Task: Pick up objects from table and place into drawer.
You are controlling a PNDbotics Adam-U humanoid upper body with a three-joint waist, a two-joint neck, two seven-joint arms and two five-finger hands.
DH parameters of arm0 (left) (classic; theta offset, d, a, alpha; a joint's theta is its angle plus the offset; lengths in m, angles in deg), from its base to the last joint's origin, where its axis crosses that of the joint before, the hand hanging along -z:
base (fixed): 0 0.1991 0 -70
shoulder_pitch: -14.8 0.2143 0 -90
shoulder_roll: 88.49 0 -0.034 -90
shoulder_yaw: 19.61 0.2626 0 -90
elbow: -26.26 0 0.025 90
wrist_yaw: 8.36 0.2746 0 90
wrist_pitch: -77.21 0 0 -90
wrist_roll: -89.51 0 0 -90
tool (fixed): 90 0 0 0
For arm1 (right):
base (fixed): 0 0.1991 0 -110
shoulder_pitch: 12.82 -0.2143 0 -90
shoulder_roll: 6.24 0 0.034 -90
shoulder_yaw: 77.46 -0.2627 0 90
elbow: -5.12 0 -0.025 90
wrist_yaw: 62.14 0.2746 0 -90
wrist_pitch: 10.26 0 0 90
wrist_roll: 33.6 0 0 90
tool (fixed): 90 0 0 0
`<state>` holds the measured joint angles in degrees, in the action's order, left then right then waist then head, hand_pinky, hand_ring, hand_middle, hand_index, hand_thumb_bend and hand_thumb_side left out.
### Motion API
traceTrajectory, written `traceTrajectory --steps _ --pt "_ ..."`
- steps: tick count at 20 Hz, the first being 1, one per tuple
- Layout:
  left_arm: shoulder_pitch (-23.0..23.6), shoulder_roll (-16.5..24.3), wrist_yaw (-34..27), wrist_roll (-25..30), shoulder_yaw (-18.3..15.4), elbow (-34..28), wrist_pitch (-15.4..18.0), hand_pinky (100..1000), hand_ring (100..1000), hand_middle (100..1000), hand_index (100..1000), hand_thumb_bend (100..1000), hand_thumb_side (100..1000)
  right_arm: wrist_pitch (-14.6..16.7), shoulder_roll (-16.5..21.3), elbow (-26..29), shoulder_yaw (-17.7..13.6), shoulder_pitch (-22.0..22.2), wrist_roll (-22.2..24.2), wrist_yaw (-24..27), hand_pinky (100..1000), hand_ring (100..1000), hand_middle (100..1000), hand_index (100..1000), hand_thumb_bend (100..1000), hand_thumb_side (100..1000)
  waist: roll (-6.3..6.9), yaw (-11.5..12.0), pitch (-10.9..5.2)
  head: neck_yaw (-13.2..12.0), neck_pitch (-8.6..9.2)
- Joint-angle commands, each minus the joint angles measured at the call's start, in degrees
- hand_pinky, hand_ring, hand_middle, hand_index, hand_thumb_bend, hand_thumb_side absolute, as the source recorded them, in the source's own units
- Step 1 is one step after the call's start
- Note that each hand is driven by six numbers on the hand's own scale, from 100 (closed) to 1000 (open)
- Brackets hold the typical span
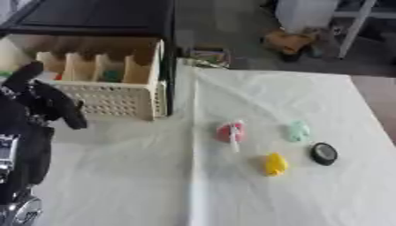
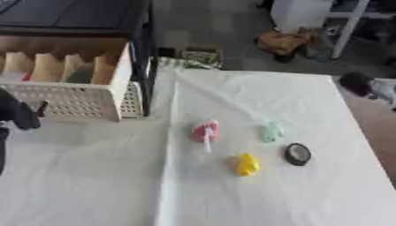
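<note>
Left eye view: my left robot hand hangs curled, holding nothing, by the drawer, well apart from the pink, green, yellow and black objects on the desk; a long reach risks knocking them or bunching the cloth.

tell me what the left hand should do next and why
Probably reach rightward toward the pink object, the nearest of four small things lying on the white cloth. The left hand is up by the drawer with fingers curled and apparently nothing in them, while the yellow, green and black round items lie farther right.
</note>
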<state>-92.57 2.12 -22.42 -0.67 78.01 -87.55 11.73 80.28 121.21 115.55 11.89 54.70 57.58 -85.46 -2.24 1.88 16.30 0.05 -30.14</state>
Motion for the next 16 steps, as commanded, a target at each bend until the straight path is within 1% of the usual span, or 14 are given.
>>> traceTrajectory --steps 1,3,4,6,9,14,15,16 --pt "-0.2 -0.5 1.0 0.6 0.2 -0.8 -0.5 444 436 547 882 100 672 1.7 3.7 -1.6 1.2 -1.7 2.7 -0.3 852 790 601 883 758 717 -0.07 0.1 -1.13 0.5 0.1" --pt "-0.2 -1.0 1.2 1.0 0.5 -0.8 -1.2 445 436 547 881 100 672 2.7 4.3 -2.5 2.3 -2.7 4.4 -0.4 861 800 649 888 769 679 -0.13 0.3 -1.13 0.9 0.15" --pt "-0.3 -1.3 1.3 1.2 0.6 -0.8 -1.4 445 435 546 880 100 672 3.2 4.5 -3.0 2.9 -3.1 5.4 -0.5 863 803 658 886 772 661 -0.16 0.4 -1.12 1.1 0.2" --pt "-0.4 -1.6 1.3 1.5 0.7 -0.8 -1.7 444 434 545 878 100 672 4.0 4.7 -3.9 3.8 -4.0 7.1 -0.4 867 811 690 893 787 598 -0.2 0.5 -1.11 1.4 0.28" --pt "-0.3 -1.8 1.4 1.8 0.8 -0.8 -2.1 443 430 544 874 100 672 5.1 4.9 -5.1 4.9 -5.0 10.1 0.0 875 820 715 902 806 514 -0.32 0.7 -1.05 1.6 0.39" --pt "-0.2 -2.2 1.7 2.2 1.1 -0.8 -3.0 442 427 543 869 100 672 6.0 4.6 -6.4 6.2 -7.2 15.3 1.9 883 829 737 955 823 408 -0.57 0.9 -1.0 1.7 0.34" --pt "-0.2 -2.3 1.8 2.4 1.1 -0.8 -3.1 442 426 543 869 100 672 5.9 4.5 -6.6 6.5 -7.6 16.2 2.4 884 830 736 953 824 404 -0.6 1.0 -1.0 1.8 0.34" --pt "-0.2 -2.4 1.8 2.5 1.2 -0.8 -3.2 441 425 543 868 100 672 5.8 4.4 -6.9 6.7 -8.1 17.0 2.8 883 828 707 939 828 385 -0.63 1.0 -0.98 1.8 0.36"
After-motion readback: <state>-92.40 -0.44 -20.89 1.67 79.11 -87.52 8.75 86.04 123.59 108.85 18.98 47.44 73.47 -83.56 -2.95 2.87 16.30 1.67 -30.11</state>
